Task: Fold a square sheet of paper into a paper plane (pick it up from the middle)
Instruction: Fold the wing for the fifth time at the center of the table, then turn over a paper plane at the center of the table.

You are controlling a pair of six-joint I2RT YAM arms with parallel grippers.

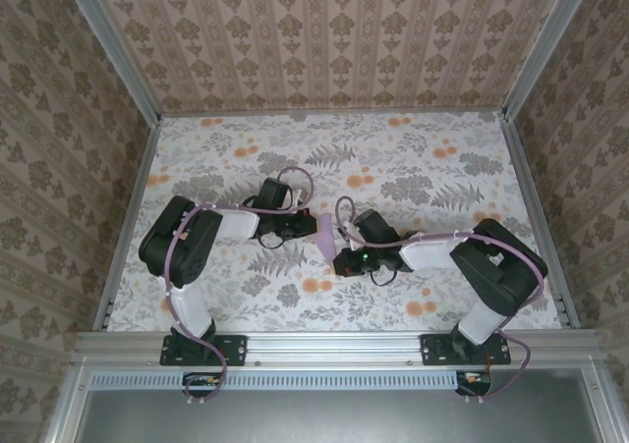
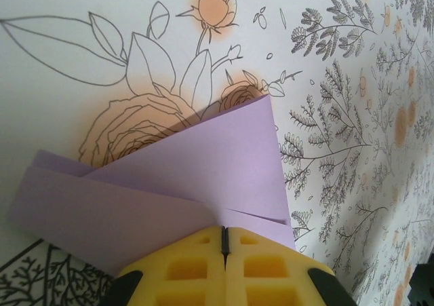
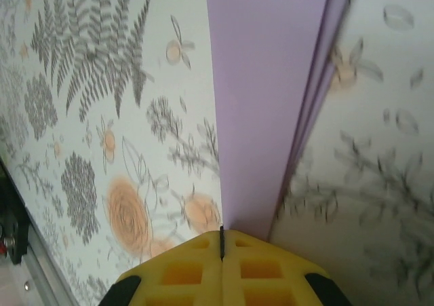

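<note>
We see both arms bent at the elbow and reaching inward, so their wrists meet over the middle of the floral bench (image 1: 413, 168). The left arm rises from its base at the near edge, folds at a dark elbow far out on the left, and sends its forearm rightward. The right arm mirrors it, with its elbow out on the right and its forearm running leftward.

The left tool (image 1: 307, 229) is pinched shut on the lavender paper (image 1: 325, 238). In the left wrist view its yellow fingers (image 2: 193, 269) meet at a thin seam with the paper's edge clamped there. The paper (image 2: 203, 170) is folded into several layers and fans out to a pointed corner at the upper right.

The right tool (image 1: 342, 258) is likewise clamped on the paper from the opposite side. Its yellow fingers (image 3: 254, 272) are pressed together at the base of a long lavender strip (image 3: 268, 82), whose stacked edges show along the right.

The paper sits between the two tools, just above the bench centre — we cannot tell whether any edge touches the surface.
</note>
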